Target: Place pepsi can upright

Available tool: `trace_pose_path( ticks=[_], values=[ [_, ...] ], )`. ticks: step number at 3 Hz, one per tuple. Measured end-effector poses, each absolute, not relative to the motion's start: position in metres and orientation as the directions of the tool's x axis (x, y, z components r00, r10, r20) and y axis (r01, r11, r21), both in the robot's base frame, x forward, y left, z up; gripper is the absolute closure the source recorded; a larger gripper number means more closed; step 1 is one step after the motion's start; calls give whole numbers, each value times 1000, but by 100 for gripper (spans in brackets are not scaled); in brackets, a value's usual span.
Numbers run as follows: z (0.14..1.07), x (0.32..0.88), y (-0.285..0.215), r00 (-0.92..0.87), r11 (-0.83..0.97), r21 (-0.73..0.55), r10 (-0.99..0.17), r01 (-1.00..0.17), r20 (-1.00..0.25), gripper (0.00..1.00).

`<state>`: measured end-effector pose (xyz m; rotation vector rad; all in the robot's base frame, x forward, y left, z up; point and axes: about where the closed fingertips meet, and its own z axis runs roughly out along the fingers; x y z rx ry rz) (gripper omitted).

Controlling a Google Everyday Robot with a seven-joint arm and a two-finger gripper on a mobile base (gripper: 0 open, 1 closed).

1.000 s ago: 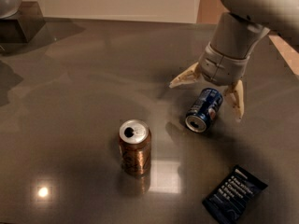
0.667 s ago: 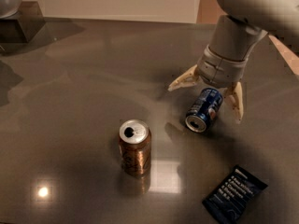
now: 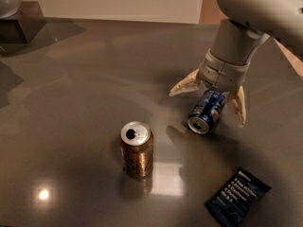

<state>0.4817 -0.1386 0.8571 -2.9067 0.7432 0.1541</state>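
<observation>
The pepsi can point(image 3: 207, 110) lies on its side on the dark table point(image 3: 85, 79), right of centre, its silver end facing the camera. It is blue with white lettering. My gripper point(image 3: 208, 105) hangs just above it, open. One cream finger point(image 3: 185, 84) sticks out to the can's left and the other finger point(image 3: 239, 106) comes down along its right side. The can sits between them, nearer the right finger. The arm's grey wrist covers the can's far end.
A brown copper can point(image 3: 137, 148) stands upright left of the pepsi can. A flat dark-blue snack packet point(image 3: 237, 196) lies at the front right. A bowl on a dark block point(image 3: 19, 18) stands at the back left corner.
The gripper and arm have crept slightly to the left and down over the pepsi can. The can still lies on its side in the same place.
</observation>
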Motion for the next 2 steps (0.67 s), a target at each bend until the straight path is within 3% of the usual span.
trace_pose_path(
  ticks=[2],
  values=[
    [853,475,-138,891,-889,-102,-433,-447,-136,0]
  ],
)
